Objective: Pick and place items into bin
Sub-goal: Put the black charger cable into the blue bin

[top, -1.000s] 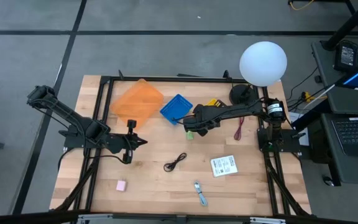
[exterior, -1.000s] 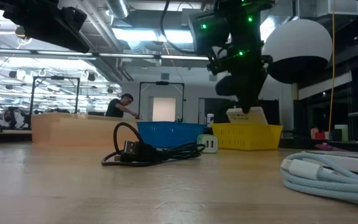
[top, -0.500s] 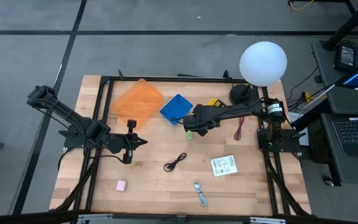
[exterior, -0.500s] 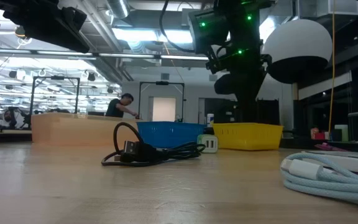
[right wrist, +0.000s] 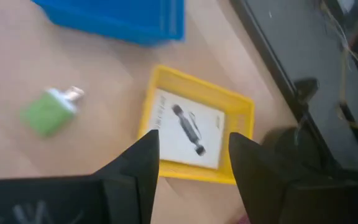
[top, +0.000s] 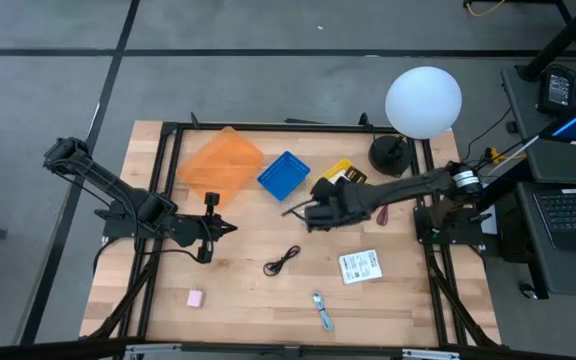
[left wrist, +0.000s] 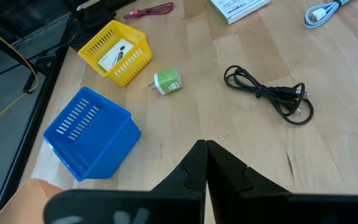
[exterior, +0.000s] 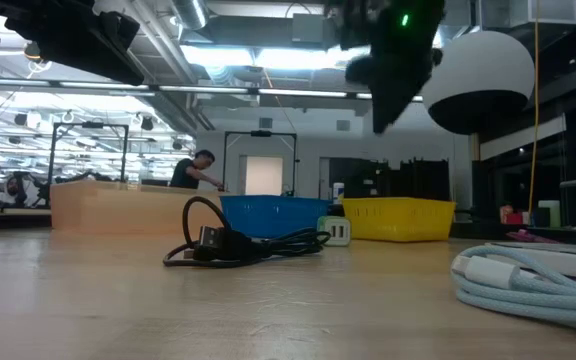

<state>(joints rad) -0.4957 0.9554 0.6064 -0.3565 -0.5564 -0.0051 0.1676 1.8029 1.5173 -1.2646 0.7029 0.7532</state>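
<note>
The right gripper [top: 313,213] sits near the middle of the table [top: 248,300], raised above the surface, with its arm reaching in from the right side. In the right wrist view its two fingers [right wrist: 135,168] stand apart with nothing between them. That view looks down on the yellow bin [right wrist: 194,134], which holds a white card [right wrist: 185,127] printed with a dark figure. The card lies flat on the bin floor.

The green plug [left wrist: 167,82] lies on the bare wood just beside the yellow bin, outside it. The blue bin [top: 284,174] stands next to the yellow bin, on its left in the high view, and shows no contents. An orange bin [top: 220,162] stands further left, touching or nearly touching the blue one.

The left gripper [left wrist: 205,149] waits over the left half of the table, its fingers closed together and empty.

Remaining items on the table:
- The black coiled cable [top: 282,260] lies near the centre, apart from both grippers.
- The white printed packet [top: 360,265] lies to the right of the cable.
- The blue-silver cable [top: 322,311] lies near the front edge.
- The pink block [top: 195,297] lies near the front left.
- The red cord [top: 385,212] lies at the right side, partly under the right arm.

A white globe lamp [top: 423,101] stands at the rear right corner. In the low view a person [exterior: 193,168] is seen in the room beyond.
</note>
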